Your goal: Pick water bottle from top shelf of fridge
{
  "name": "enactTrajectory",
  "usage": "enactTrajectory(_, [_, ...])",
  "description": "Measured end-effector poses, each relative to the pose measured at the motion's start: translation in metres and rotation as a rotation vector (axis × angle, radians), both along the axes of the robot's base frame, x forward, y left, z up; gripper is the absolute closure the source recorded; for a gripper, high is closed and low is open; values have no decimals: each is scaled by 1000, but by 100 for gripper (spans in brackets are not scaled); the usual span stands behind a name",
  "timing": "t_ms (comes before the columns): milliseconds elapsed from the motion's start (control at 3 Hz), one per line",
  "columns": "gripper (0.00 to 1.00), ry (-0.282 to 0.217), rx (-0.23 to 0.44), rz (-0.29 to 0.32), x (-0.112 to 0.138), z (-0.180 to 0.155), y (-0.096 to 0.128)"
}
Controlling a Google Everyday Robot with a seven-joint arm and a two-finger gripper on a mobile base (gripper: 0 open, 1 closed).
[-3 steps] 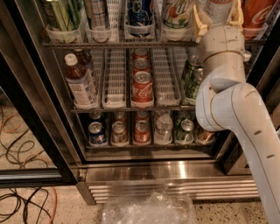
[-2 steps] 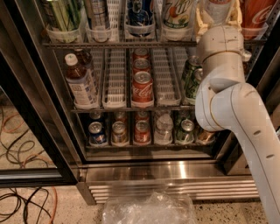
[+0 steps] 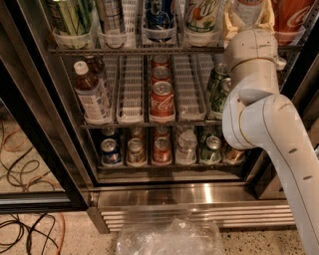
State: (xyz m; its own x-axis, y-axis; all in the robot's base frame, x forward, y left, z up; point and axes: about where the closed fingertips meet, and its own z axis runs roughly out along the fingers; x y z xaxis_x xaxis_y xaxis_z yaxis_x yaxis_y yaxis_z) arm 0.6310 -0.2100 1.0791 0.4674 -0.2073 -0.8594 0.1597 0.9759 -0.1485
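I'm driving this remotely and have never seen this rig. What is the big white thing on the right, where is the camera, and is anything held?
The white jointed thing is the robot's one arm, reaching up into an open fridge. There is a single camera, looking down at the shelves; its mount is not shown. The tool at the arm's end sits at the top shelf, upper right, around a clear bottle; whether it has gripped cannot be told. Lower shelves hold cans and a tea bottle. A plastic bag and cables lie on the floor.
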Motion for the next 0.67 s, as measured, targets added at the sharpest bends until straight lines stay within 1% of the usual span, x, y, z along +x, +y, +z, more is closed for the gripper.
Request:
enactTrajectory(333, [100,-2,-1,0,0,0,0])
enactTrajectory(667, [100,-20,-3,1,-1,7,0])
